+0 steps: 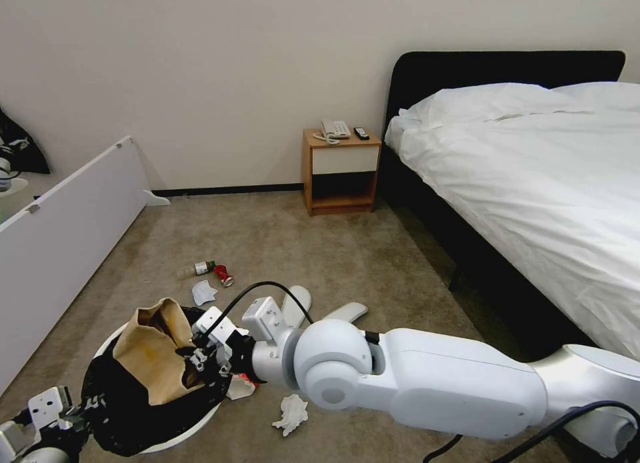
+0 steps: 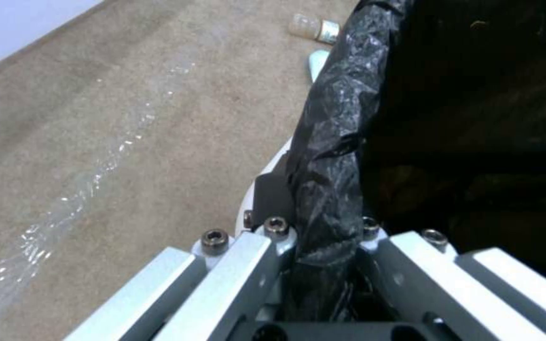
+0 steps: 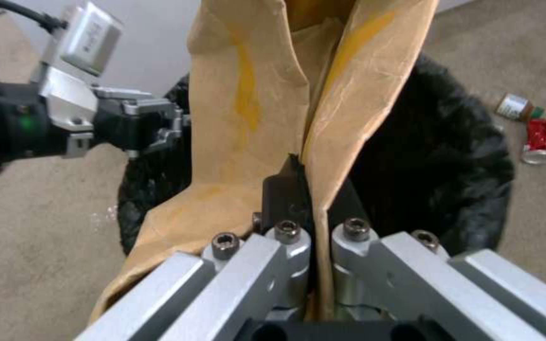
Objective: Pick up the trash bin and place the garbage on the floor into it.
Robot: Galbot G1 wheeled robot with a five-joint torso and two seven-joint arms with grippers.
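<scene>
The trash bin [image 1: 143, 410] was held tilted at the robot's lower left, the left gripper [image 2: 323, 246] clamped shut on its bag-lined rim. The brown paper bag [image 1: 157, 353] hung directly over the bin's mouth, long axis running down into the opening, its edge pinched between the closed fingers of the right gripper [image 3: 314, 199]. The deciding relation: bag above and partly within the black liner, so a release should drop it inside. On the floor [image 1: 280, 250] beyond lay the bottle [image 1: 199, 269], red can [image 1: 222, 275], crumpled paper [image 1: 291, 413] and two slippers [image 1: 297, 303]. The right wrist view showed the pinch on the paper; the head view did too. The left wrist view showed the rim grip.
</scene>
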